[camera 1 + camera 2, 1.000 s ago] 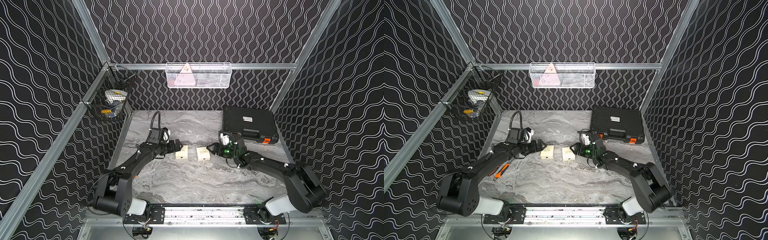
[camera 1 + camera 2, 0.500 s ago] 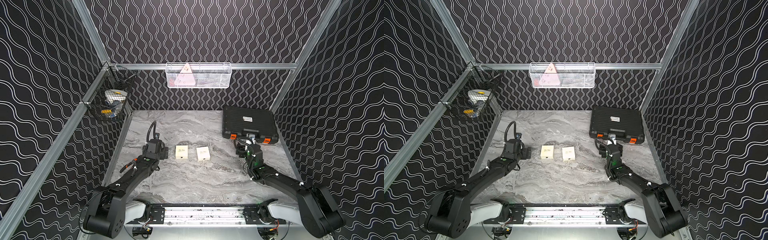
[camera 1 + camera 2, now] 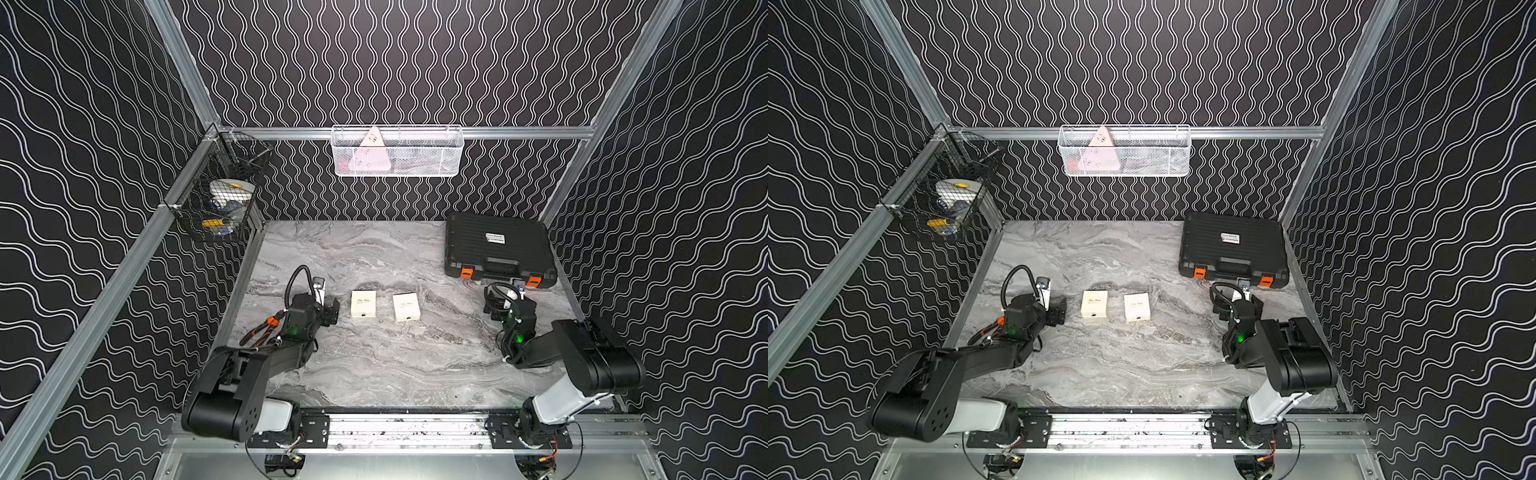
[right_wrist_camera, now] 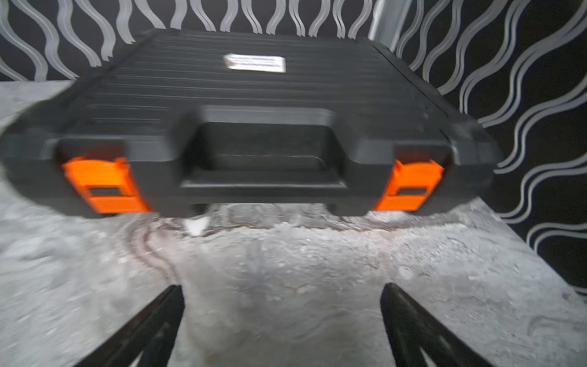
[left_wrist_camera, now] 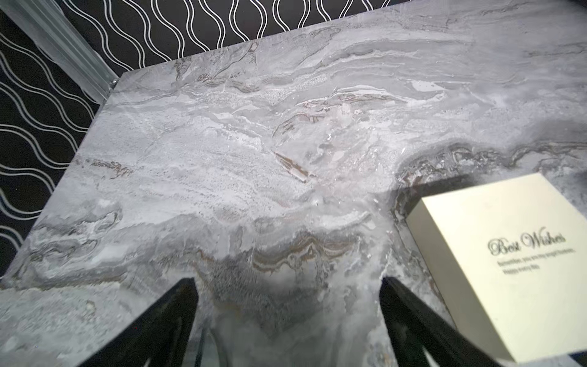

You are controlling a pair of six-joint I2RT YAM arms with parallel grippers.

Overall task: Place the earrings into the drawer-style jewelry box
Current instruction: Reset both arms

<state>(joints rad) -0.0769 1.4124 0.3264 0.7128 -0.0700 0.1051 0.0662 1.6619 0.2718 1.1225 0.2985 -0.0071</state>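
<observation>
Nearest you, both arms sit folded low at the front of the grey marbled bench (image 3: pixel 374 365). Your left pincer (image 5: pixel 287 282) is released, its fingers spread wide over bare bench with nothing between them. A pair of orange-handled pliers (image 3: pixel 259 330) lies beside that arm. Your right pincer (image 4: pixel 282 286) is also released and empty, well apart from the middle of the bench and pointed at the far case.

Further in, two small square cream card boxes lie flat, near each other but not touching: the box nearer your left pincer (image 3: pixel 363 303) and the box nearer your right pincer (image 3: pixel 405 306). Both look shut, with their drawers pushed in.

You will not find the earrings in any view. They are either inside a drawer or too small to show against the marbling.

Expect them to be feather-light, hard and slick, so they may skid or flick away under a fingertip. Pinch each one across its widest part with the very tips, gently. The boxes look light enough to slide, so brace the sleeve with one pincer while the other draws the drawer by its front edge.

Farthest off, a black ribbed plastic tool case with orange latches (image 3: pixel 498 249) sits closed in the right corner. A white wire basket (image 3: pixel 397 151) hangs on the back rail and a black wire basket (image 3: pixel 220 203) on the left wall.
</observation>
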